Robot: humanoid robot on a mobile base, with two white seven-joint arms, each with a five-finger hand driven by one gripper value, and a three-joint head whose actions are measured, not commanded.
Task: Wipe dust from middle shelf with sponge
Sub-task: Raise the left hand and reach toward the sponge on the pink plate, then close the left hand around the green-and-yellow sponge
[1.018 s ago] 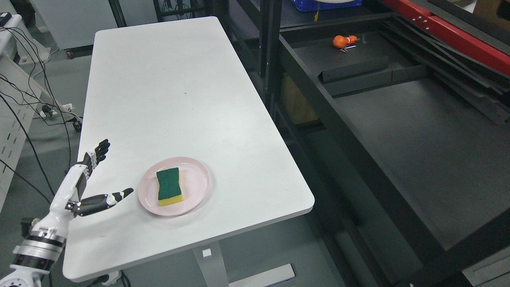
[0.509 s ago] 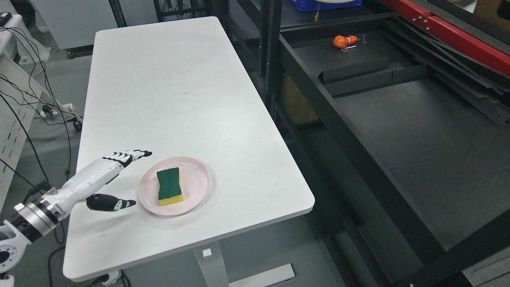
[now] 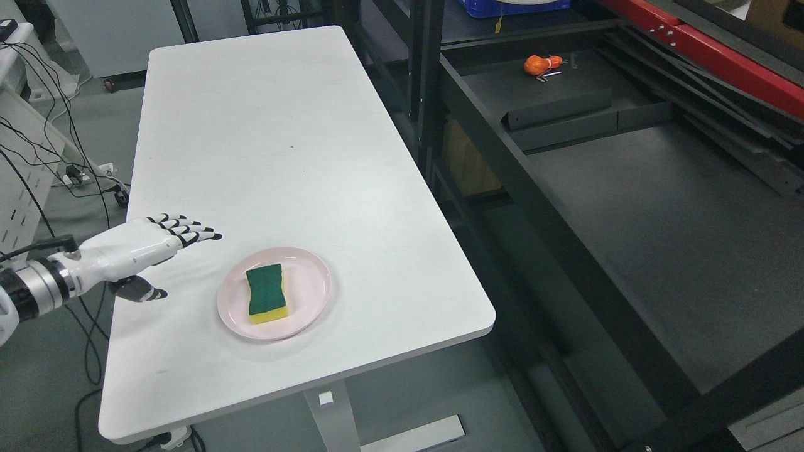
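Left hand [image 3: 135,251] enters from the left edge, palm turned down, fingers [image 3: 188,229] stretched out and slightly fanned, thumb hanging below the palm; it holds nothing. It hovers over the near-left part of the white worktop [image 3: 276,157], wrist and forearm reaching back past the worktop's left edge. The sponge [image 3: 266,294], green scouring side up with a yellow layer showing along its near edge, lies to the right of the hand and a little nearer the camera, apart from the fingertips with bare worktop between. It rests flat on a pale pink plate [image 3: 311,295], roughly centred, long axis running away from the camera. The plate's left rim is the closest part of it to the hand, not touching. Far to the right of the hand, across the gap beyond the worktop's right edge, stands a dark metal rack whose broad grey shelf [image 3: 659,220] runs from near right to far; which level of the rack this is cannot be told. At the shelf's far end, well beyond the hand, an orange object [image 3: 540,64] lies near a low dark divider [image 3: 559,107]. A red beam [image 3: 722,69] crosses above the shelf at upper right. Black cables [image 3: 38,150] trail over the floor behind and left of the hand. Right arm does not show.
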